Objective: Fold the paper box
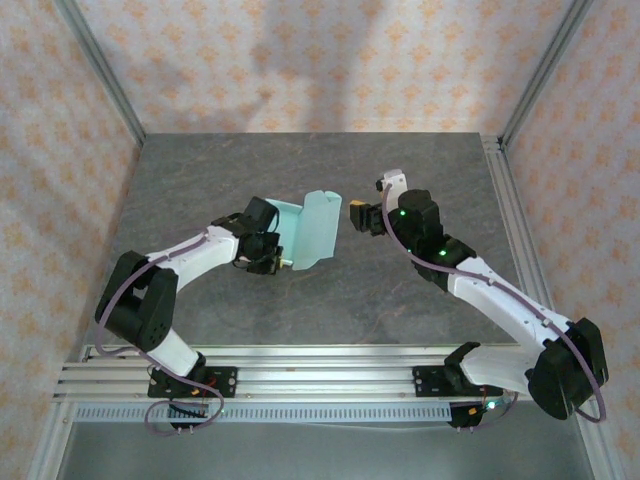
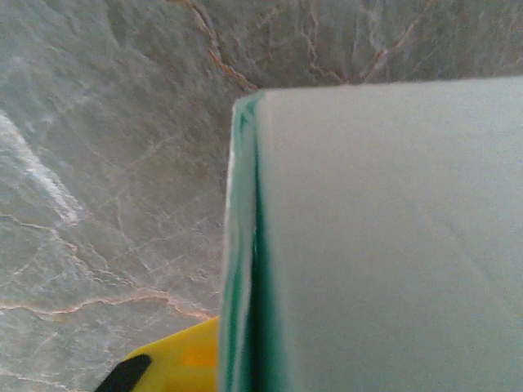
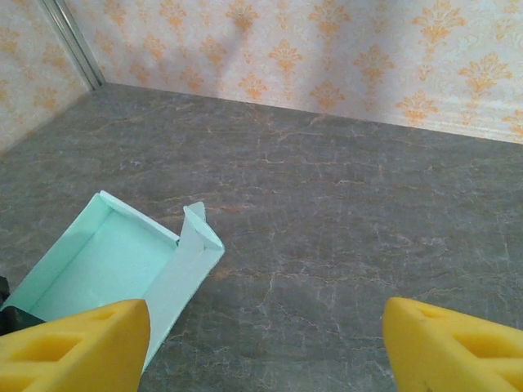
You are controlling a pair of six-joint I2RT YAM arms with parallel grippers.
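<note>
**Position of the workpiece.** The paper box point(image 1: 308, 230) sits at mid-counter point(image 1: 200, 180), between the two hands. It is part-formed: an open trough with raised side walls and one end flap point(image 3: 200, 235) standing loose. In the top view its long axis runs roughly away from the arm bases, leaning slightly right at the far end.

**Left hand** point(image 1: 268, 255). It is at the box's near left corner. The wrist view shows a side wall edge-on with one yellow finger pad point(image 2: 184, 359) just beside it. The opposite finger is hidden, so it cannot be told whether the wall is clamped or merely flanked.

**Right hand** point(image 1: 362, 215). Its jaws stand wide apart and hold nothing. It is just beside the box's far right corner, not touching.

**Governing relation.** From the right hand the box lies ahead and to the left, with the loose flap at the end nearest to this hand. Judged from this, the right hand is better placed to close the flap and would need to travel left.
</note>
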